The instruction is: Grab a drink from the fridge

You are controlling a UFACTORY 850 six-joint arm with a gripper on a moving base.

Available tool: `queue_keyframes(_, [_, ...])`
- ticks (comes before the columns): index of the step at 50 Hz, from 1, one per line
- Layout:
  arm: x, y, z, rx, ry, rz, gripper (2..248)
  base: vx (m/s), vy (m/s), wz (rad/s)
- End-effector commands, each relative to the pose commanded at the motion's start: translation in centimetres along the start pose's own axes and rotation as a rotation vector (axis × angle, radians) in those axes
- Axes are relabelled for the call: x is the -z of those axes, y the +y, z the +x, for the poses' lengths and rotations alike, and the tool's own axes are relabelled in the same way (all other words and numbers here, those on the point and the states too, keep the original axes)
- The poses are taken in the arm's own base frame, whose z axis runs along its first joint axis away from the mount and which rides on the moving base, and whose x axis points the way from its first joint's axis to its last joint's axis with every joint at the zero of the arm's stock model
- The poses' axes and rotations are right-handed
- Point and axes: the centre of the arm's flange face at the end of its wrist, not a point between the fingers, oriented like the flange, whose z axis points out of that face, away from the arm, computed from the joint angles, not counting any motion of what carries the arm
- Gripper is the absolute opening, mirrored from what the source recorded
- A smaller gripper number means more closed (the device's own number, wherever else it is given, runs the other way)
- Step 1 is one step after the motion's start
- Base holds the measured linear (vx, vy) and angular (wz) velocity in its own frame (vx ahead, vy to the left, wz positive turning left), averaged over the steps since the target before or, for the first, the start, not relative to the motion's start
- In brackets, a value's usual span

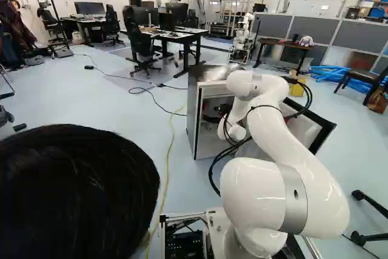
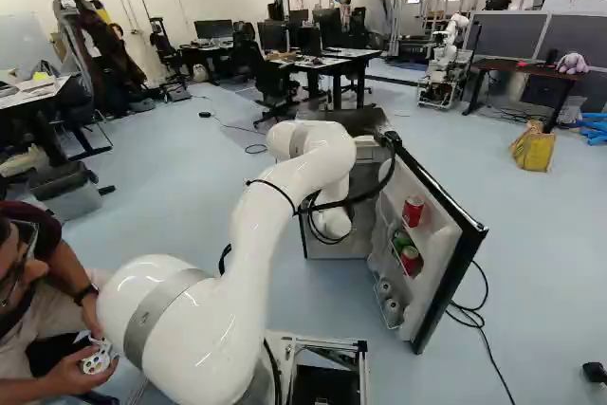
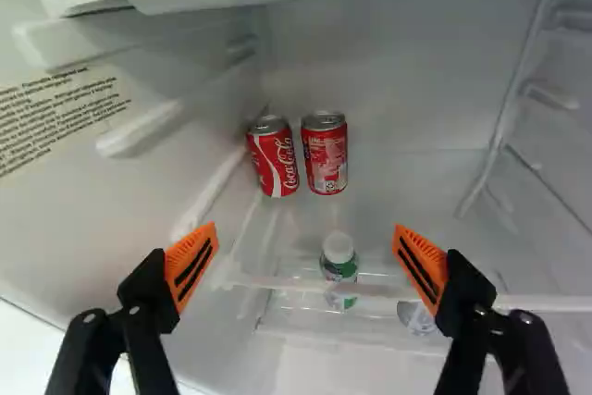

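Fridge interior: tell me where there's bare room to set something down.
Widest bare patch: from the two red cans across to the wall opposite the printed text. A smaller one lies between the cans and the white-capped bottle. Crowded: the cans' corner on the text's side, and the white strip around the bottle.

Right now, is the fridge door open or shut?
Open: the fridge door stands swung out, showing red cans along its inner side.

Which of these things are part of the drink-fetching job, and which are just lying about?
Part of the job:
- open fridge
- two red drink cans
- white-capped bottle
- gripper

Just lying about:
- yellow bag
- purple plush toy
- blue tubing
- yellow cable
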Motion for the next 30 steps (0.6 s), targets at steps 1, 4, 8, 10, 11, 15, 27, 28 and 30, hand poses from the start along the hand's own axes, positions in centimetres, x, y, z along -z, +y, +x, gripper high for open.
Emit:
queue_keyframes(1, [-0.1, 0.1, 0.0, 0.001, 0.003, 0.001, 247, 0.0, 0.0, 0.0])
queue_keyframes(4, [-0.3, 0.2, 0.0, 0.005, 0.013, 0.003, 247, 0.0, 0.0, 0.0])
queue_keyframes(8, [-0.7, 0.5, 0.1, 0.01, 0.024, 0.005, 247, 0.0, 0.0, 0.0])
queue_keyframes(10, [-0.9, 0.6, 0.1, 0.013, 0.029, 0.005, 247, 0.0, 0.0, 0.0])
queue_keyframes(11, [-1.0, 0.7, 0.1, 0.014, 0.031, 0.005, 247, 0.0, 0.0, 0.0])
queue_keyframes(15, [-1.3, 0.9, 0.1, 0.019, 0.039, 0.004, 247, 0.0, 0.0, 0.0])
queue_keyframes(27, [-2.7, 1.9, -0.6, 0.034, 0.063, 0.001, 247, 0.0, 0.0, 0.0])
queue_keyframes(28, [-2.8, 2.0, -0.7, 0.035, 0.065, 0.001, 247, 0.0, 0.0, 0.0])
queue_keyframes(30, [-3.1, 2.1, -1.0, 0.038, 0.07, 0.0, 247, 0.0, 0.0, 0.0])
